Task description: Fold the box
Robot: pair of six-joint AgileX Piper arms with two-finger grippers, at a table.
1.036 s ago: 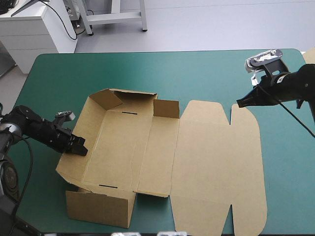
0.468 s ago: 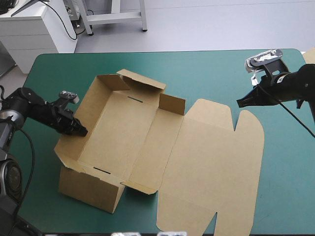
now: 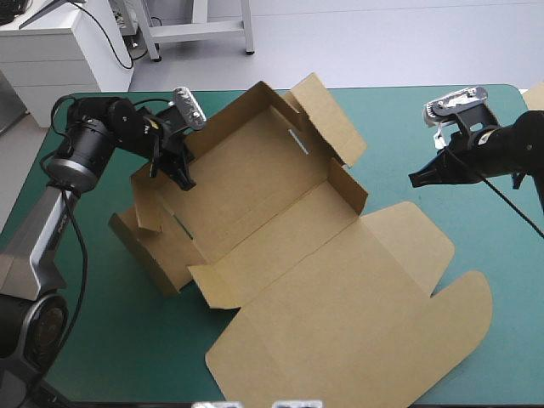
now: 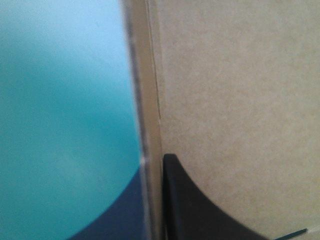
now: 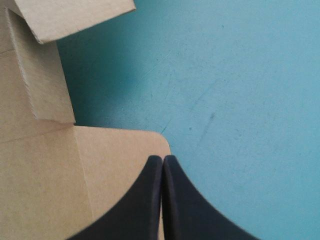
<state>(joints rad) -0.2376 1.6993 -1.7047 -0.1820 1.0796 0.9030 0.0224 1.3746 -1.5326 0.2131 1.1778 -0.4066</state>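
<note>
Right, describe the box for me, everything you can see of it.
The box is a cut sheet of plain brown board, half formed. It is an open tray with raised walls, corner flaps partly turned in and thin slots near the short walls. The lid lies flat toward the table's near right, with rounded tabs. The box sits skewed on the teal-green table. The left gripper is shut on its left wall. The right gripper, shut, hovers by the lid, seemingly not touching.

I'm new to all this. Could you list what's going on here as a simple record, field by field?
thing: brown box, walls partly raised, lid flat
surface: teal-green table
left gripper: shut on the box's side wall
right gripper: shut, empty, near the lid's corner
</note>
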